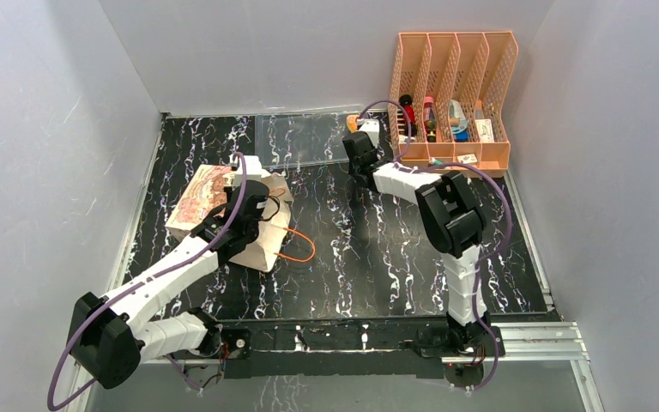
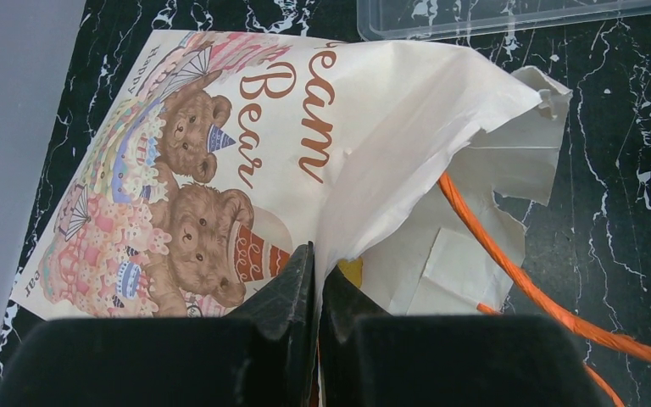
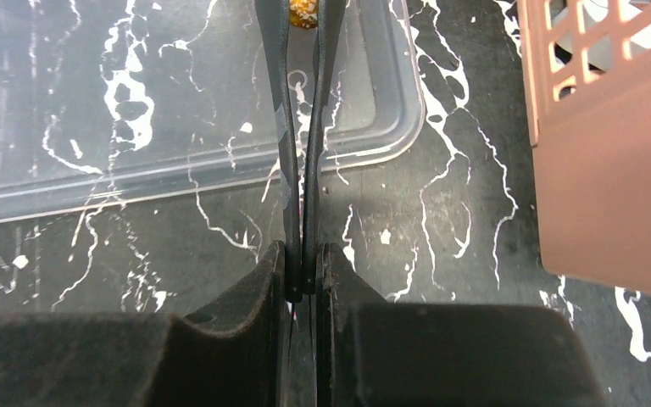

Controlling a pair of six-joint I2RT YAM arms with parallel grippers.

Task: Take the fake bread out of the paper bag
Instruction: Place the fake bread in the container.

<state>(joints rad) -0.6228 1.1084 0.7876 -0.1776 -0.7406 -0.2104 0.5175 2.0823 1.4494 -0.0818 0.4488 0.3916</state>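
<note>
Closest to the lens, my left gripper (image 2: 315, 284) is clenched on the crumpled mouth of one cream teddy-bear-printed paper bag (image 2: 246, 144), lying on its side on the black marbled table (image 1: 352, 257) near the left wall. One peach lattice file rack (image 1: 455, 94) fills the far right corner. Over the right end of one clear plastic tray (image 1: 300, 142), my right gripper (image 3: 303, 34) holds black tongs, their tips at one small golden-brown bread piece (image 3: 303, 10). Open table lies between the arms.

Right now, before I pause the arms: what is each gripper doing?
Left gripper: closed, pinching an edge of the paper bag.
Right gripper: closed on black tongs, with a small golden-brown piece, seemingly fake bread, at their tips.
</note>
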